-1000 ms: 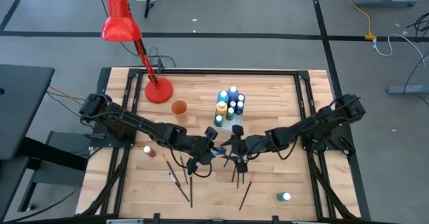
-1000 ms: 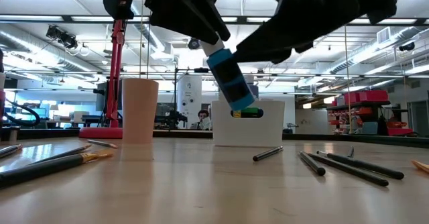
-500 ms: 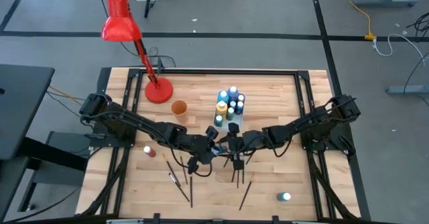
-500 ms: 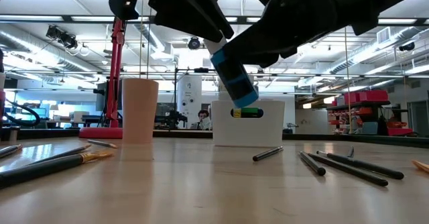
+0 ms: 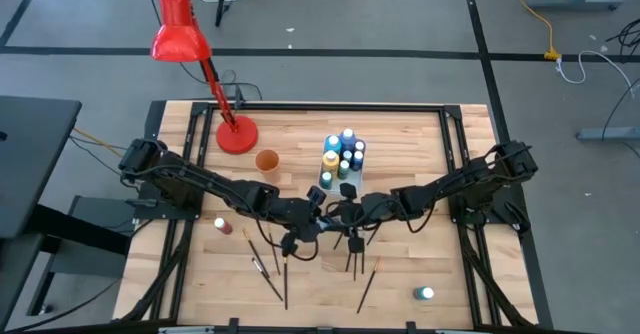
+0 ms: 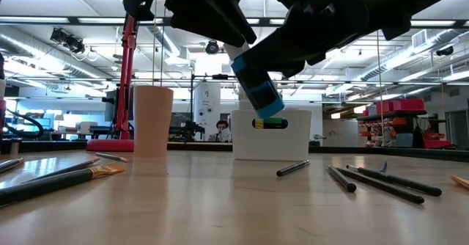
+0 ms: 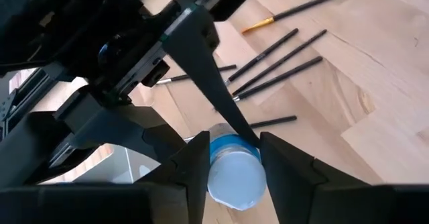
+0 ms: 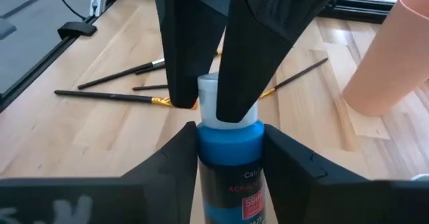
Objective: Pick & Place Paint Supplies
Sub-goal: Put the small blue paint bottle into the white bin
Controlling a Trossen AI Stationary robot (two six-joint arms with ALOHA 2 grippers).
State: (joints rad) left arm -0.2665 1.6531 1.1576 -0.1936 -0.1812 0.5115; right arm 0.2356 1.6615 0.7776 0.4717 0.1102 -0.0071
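A blue paint bottle (image 6: 256, 83) with a white cap hangs tilted in the air over the table's middle, between both grippers. My left gripper (image 5: 312, 220) reaches in from the left and is shut on its cap end. My right gripper (image 5: 343, 215) comes from the right, its fingers closed against the blue body (image 8: 229, 140). Several dark brushes (image 5: 354, 257) lie flat on the wood below and toward the near edge. More bottles stand in a white rack (image 5: 343, 159) behind. My left gripper pinches the bottle's white cap (image 8: 208, 88) between its two fingers (image 8: 182, 56), slanting down from the table's left. The bottle is lifted clear and tilted, its cap uppermost. My right gripper pinches the blue body just below the cap (image 8: 231, 133) between its two fingers (image 8: 175, 163), coming level from the table's right, across the bottle.
A peach cup (image 5: 267, 161) and the red lamp's base (image 5: 237, 134) stand far left of the rack. A red-brown bottle (image 5: 222, 224) stands near the left arm, and another bottle (image 5: 425, 294) by the near right edge. More brushes (image 5: 272, 272) lie near left.
My right gripper has closed on the bottle held by the left gripper, and now has its fingers around the body. The bottle has tipped slightly and risen a little in the left gripper's hold.
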